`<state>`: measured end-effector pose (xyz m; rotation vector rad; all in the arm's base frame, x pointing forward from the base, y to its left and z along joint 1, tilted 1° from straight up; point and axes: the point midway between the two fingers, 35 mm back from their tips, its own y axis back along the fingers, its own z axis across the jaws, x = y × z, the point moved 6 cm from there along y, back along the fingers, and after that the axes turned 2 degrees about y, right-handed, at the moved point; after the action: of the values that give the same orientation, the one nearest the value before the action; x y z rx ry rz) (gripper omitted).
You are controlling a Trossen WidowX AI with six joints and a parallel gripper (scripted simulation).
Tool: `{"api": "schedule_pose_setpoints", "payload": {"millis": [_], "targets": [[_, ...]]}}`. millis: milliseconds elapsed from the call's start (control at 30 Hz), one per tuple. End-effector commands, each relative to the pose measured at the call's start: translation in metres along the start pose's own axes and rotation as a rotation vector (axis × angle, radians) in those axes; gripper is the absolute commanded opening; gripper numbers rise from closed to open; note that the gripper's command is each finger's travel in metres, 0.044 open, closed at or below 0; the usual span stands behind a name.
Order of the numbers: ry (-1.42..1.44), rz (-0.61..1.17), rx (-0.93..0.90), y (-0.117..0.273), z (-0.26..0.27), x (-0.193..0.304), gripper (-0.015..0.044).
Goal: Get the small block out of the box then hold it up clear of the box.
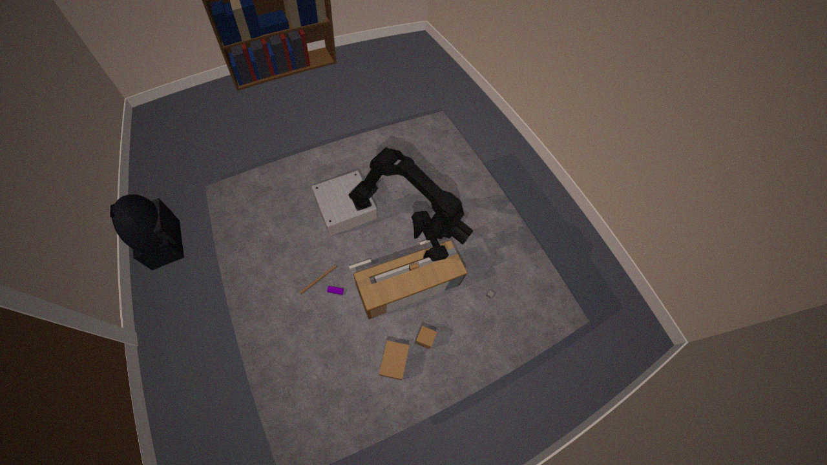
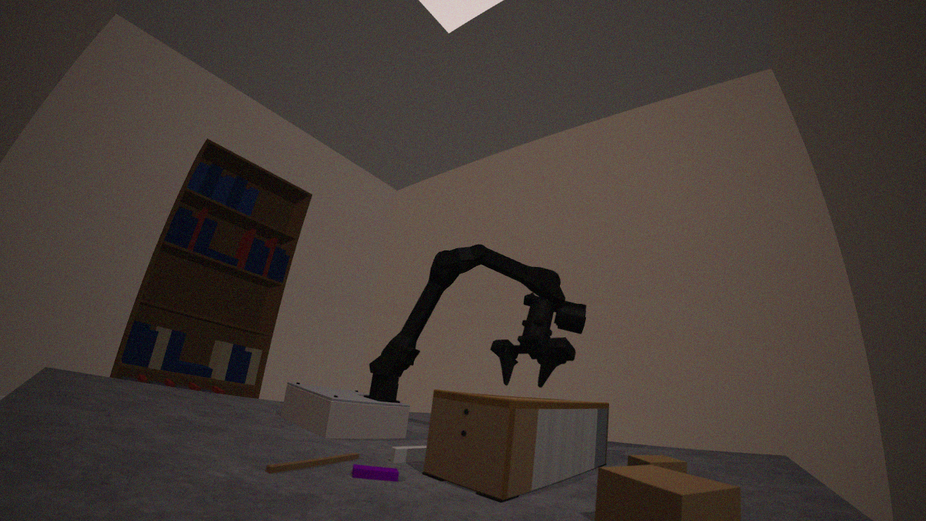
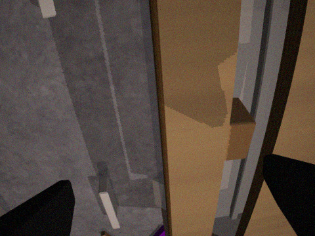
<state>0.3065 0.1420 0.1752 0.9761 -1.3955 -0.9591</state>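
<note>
The box stands upright on the table, with a wooden top cut by a long slot. The small wood-coloured block shows through the slot, inside the box around the middle of its length; the top strip partly covers it in the wrist view. It is hidden in the exterior view. My gripper is open and empty, pointing down above the box top. In the wrist view its fingers lie either side of the near top strip, and the block shows ahead of the right fingertip.
A purple piece and a thin wooden stick lie off one box end. Two wooden blocks stand beyond the box. A tiny grey cube lies off the other end. White bars are on the arm's side.
</note>
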Motion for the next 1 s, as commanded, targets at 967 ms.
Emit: {"api": "schedule_pose_setpoints", "payload": {"millis": [967], "targets": [[0.008,-0.002,-0.008,-0.052,0.001,-0.02,0.04]]}}
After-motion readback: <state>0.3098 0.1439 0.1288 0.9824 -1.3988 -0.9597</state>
